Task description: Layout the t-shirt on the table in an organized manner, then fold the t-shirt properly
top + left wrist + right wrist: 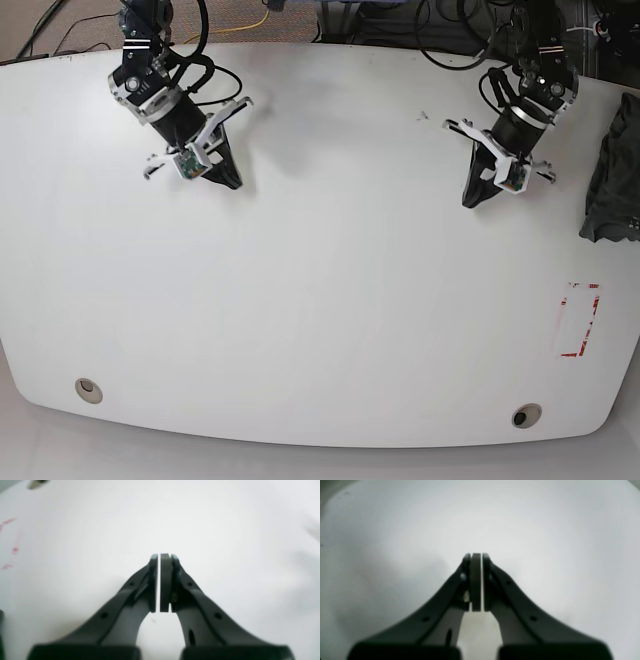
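Note:
The dark charcoal t-shirt (pixel 612 175) lies crumpled at the far right edge of the white table (pixel 320 300), its edge also showing at the lower left of the left wrist view. My left gripper (pixel 470 200) hangs above the table to the left of the shirt, apart from it, jaws shut and empty; it also shows in the left wrist view (pixel 159 555) over bare tabletop (pixel 225 530). My right gripper (pixel 232 182) is on the table's left side, far from the shirt, shut and empty; in the right wrist view (pixel 477 554) only white table (pixel 395 530) lies under it.
A red tape rectangle (pixel 578 320) marks the table near the right front; blurred red marks (pixel 10 545) show in the left wrist view. Two grommet holes (pixel 88 389) (pixel 526 414) sit near the front edge. Cables (pixel 450 30) lie behind the table's back edge.

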`<control>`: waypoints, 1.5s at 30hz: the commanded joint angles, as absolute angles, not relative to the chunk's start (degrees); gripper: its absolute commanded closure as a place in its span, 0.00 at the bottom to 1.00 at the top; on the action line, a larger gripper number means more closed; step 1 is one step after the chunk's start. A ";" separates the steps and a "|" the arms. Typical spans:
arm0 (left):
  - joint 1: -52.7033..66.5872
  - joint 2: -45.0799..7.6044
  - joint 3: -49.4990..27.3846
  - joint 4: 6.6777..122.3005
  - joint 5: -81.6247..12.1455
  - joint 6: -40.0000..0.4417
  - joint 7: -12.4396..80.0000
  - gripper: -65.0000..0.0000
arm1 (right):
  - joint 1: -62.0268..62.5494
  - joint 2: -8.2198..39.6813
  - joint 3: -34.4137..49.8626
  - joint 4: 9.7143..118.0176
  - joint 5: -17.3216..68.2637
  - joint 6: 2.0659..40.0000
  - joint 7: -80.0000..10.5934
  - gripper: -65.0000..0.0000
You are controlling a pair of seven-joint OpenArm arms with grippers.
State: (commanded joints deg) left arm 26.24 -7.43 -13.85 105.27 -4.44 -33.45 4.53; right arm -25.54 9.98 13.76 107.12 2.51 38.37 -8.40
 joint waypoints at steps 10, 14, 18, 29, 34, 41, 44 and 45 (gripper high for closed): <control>43.56 -4.35 -14.02 114.51 -4.35 -33.45 4.62 1.00 | -39.87 5.32 17.45 113.36 2.51 38.29 -8.40 1.00; 48.57 -3.30 -16.31 115.30 -4.35 -33.45 4.44 1.00 | -44.53 5.14 17.27 114.68 2.51 38.37 -8.40 1.00; 51.38 -2.95 -18.24 115.12 -4.35 -33.45 4.44 1.00 | -48.13 5.32 17.19 115.12 2.77 38.37 -8.40 1.00; 63.52 1.36 -19.12 115.12 -4.26 -33.45 4.44 1.00 | -59.47 12.88 17.27 114.86 13.32 38.37 -8.48 1.00; 66.86 1.54 -18.42 114.86 -4.18 -33.45 4.53 1.00 | -63.16 14.11 17.19 114.24 13.32 38.37 -8.57 1.00; 71.60 1.63 -18.42 114.77 -4.09 -33.45 4.70 1.00 | -66.59 16.48 13.85 108.62 13.41 38.37 -8.57 1.00; 71.60 1.54 -18.68 113.36 -4.09 -33.45 4.79 1.00 | -67.21 17.71 11.74 105.10 13.32 38.37 -8.57 1.00; 71.60 1.36 -18.68 112.84 -4.00 -33.45 4.79 1.00 | -67.30 17.98 10.95 103.87 13.32 38.37 -8.57 1.00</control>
State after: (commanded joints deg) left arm 71.60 1.36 -18.68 112.84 -4.00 -33.45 4.79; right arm -67.30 17.98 10.95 103.87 13.32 38.37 -8.57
